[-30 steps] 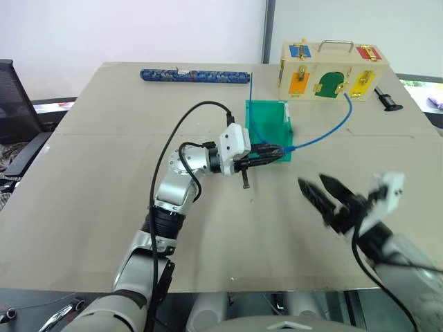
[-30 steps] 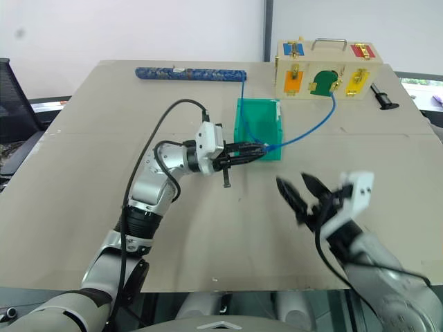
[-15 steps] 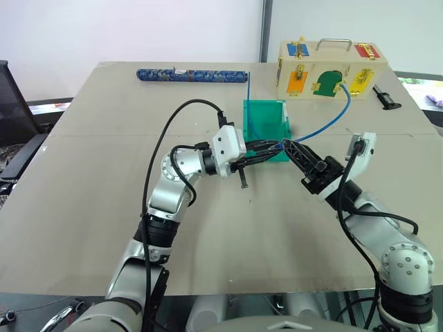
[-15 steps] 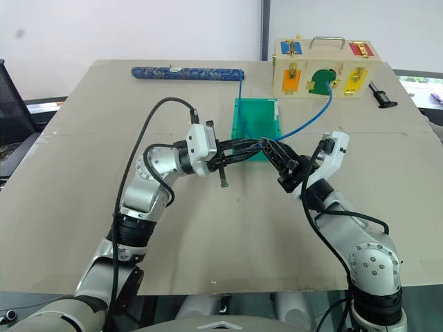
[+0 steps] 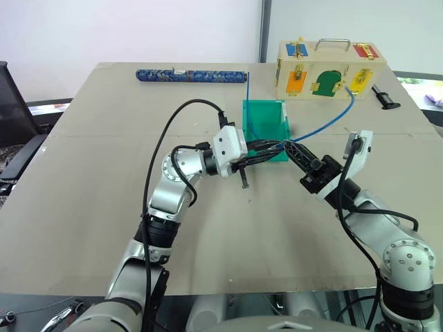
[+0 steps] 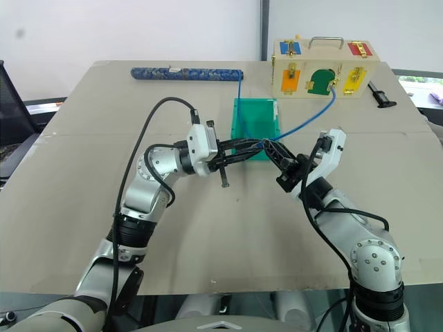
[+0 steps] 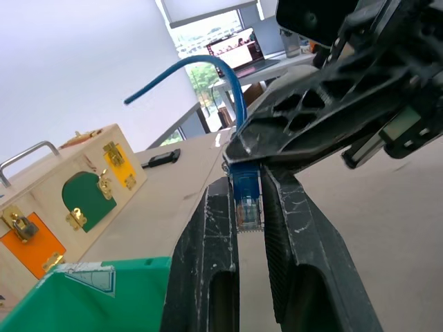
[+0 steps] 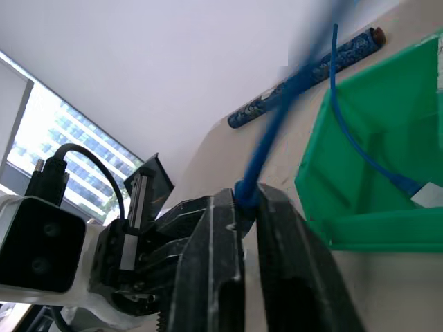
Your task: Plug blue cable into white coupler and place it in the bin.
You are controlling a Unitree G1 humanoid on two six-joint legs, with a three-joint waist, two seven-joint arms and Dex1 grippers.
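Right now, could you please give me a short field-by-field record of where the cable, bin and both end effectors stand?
left end effector: shut on the blue cable's plug, just in front of the bin
right end effector: shut on the blue cable beside the left one
blue cable: arcs over the table from the end effectors; another stretch lies in the bin
bin: teal, mid-table
white coupler: apparently the white piece inside the bin
wooden box: behind the bin
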